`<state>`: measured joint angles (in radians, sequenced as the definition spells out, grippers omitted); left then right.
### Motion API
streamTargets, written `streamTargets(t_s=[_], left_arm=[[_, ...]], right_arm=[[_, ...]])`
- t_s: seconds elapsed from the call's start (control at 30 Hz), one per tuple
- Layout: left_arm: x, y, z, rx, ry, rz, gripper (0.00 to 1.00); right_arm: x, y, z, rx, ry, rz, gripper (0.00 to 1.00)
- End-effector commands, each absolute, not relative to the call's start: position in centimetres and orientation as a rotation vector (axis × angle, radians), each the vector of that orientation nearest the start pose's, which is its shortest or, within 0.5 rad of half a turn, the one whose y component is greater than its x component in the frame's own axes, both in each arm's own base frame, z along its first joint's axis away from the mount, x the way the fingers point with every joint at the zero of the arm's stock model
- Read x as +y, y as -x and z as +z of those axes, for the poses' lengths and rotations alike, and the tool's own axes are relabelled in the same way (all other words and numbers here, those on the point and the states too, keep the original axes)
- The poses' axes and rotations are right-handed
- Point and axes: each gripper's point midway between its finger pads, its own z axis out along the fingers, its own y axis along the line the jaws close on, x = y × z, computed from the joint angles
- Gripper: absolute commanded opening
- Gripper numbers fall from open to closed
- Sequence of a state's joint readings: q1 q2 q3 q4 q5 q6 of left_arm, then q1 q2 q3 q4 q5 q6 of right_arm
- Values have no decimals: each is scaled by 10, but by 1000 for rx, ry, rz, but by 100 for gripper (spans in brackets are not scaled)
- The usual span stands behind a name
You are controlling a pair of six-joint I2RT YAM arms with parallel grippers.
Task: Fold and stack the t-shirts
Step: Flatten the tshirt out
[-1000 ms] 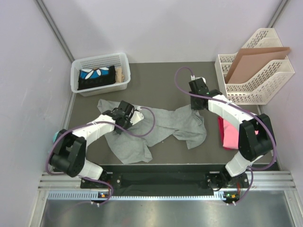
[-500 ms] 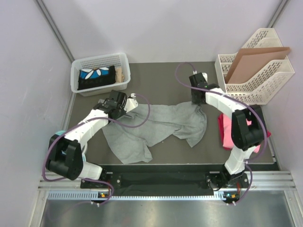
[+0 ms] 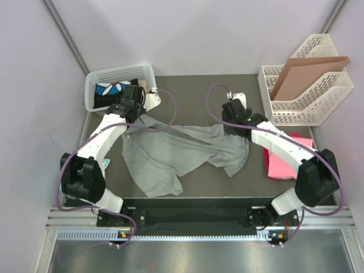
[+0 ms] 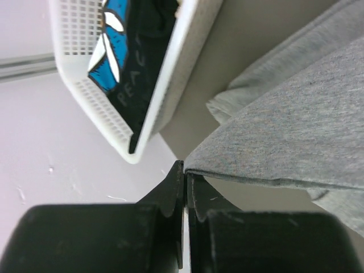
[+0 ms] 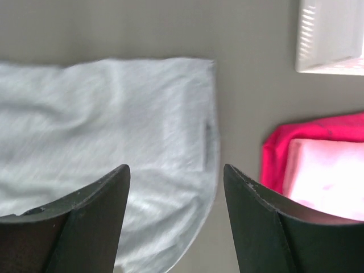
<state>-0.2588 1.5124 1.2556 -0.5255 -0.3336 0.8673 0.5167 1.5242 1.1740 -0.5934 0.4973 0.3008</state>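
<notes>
The heather grey t-shirt lies crumpled across the middle of the table. My left gripper is shut on its upper left edge, right beside the white basket. In the left wrist view the fingertips of that gripper pinch the cloth's hem. My right gripper hovers open over the shirt's right end. The right wrist view shows this gripper with nothing between its jaws and the grey cloth below. Folded pink and magenta t-shirts lie at the right, the pink one on the magenta.
A white basket holding dark clothes stands at the back left, close to my left gripper. A white file tray with a brown cardboard sheet stands at the back right. Walls close in on both sides.
My left gripper shut on the grey shirt's edge and pulled it back-left toward the basket. My right gripper opened, let go of the shirt's right end and lifted off it.
</notes>
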Motion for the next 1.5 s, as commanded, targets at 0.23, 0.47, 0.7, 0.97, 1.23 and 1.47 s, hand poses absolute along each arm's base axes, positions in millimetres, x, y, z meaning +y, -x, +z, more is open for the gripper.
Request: streamTargets(t_s=[0.23, 0.47, 0.7, 0.97, 1.23, 1.47], left_arm=[[-7, -452, 235, 2046, -1130, 810, 0], [-6, -453, 243, 2055, -1141, 817, 0], [-4, -447, 240, 2062, -1153, 822, 0], [-3, -442, 238, 2055, -1164, 824, 0], [-2, -442, 241, 2047, -1164, 827, 0], [-2, -441, 240, 2046, -1171, 827, 0]], right_arm=[[184, -289, 95, 2408, 325, -7, 68], [211, -313, 100, 2308, 418, -74, 70], [229, -348, 92, 2284, 457, -171, 68], [234, -373, 74, 2287, 456, -249, 64], [232, -374, 63, 2320, 462, -246, 59], [232, -358, 83, 2288, 473, -185, 62]])
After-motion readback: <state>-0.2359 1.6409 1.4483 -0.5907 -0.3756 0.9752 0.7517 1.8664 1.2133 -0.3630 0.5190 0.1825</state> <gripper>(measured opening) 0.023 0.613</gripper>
